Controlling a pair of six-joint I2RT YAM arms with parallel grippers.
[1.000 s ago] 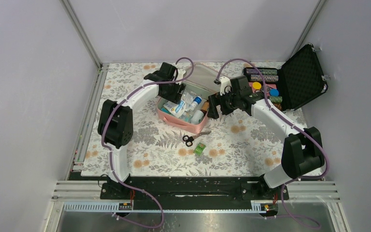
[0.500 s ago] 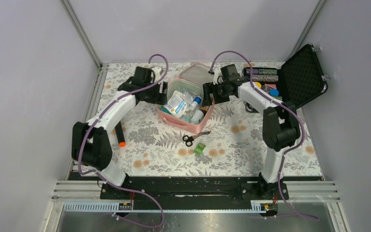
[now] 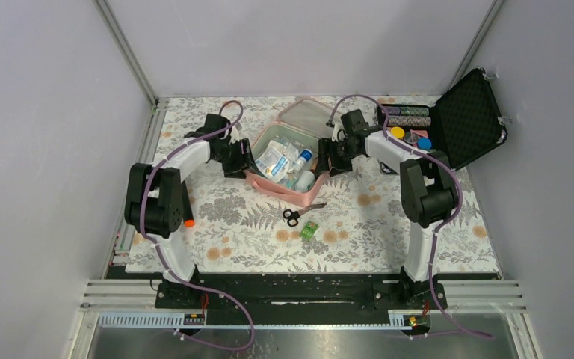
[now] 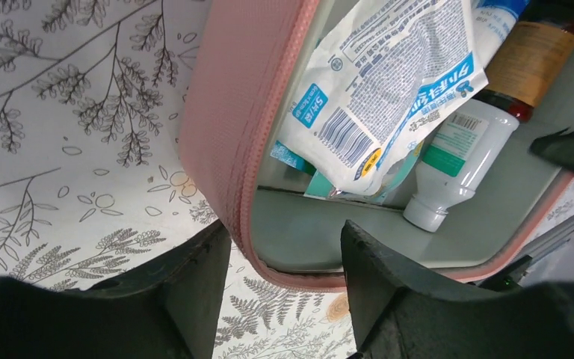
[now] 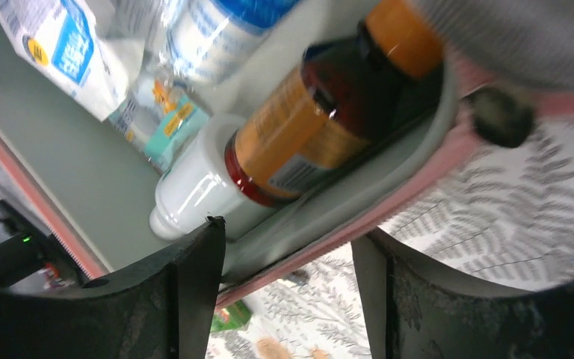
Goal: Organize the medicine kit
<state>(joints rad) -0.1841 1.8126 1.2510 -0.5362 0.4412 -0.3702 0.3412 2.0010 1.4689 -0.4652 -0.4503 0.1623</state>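
Observation:
The pink medicine kit [image 3: 269, 183] lies open in the middle of the mat, its lid [image 3: 306, 116] hinged back. Inside are a white sachet [image 4: 389, 90], a white bottle [image 4: 456, 164] and a brown bottle with an orange label [image 5: 321, 127]. My left gripper [image 3: 241, 158] is open at the kit's left side; in the left wrist view it [image 4: 284, 262] straddles the pink wall [image 4: 224, 134] near a corner. My right gripper [image 3: 334, 158] is open at the kit's right side; in the right wrist view it [image 5: 288, 277] straddles the pink rim [image 5: 389, 202].
Black scissors [image 3: 299, 215] and a small green packet [image 3: 310, 229] lie on the mat in front of the kit. A black foam-lined case [image 3: 463, 120] with colourful chips stands open at the back right. An orange-tipped marker [image 3: 187, 221] lies at the left.
The left gripper moved off the kit to its left wall and came down. The right gripper swung in and came down onto the right wall. The kit has barely shifted.

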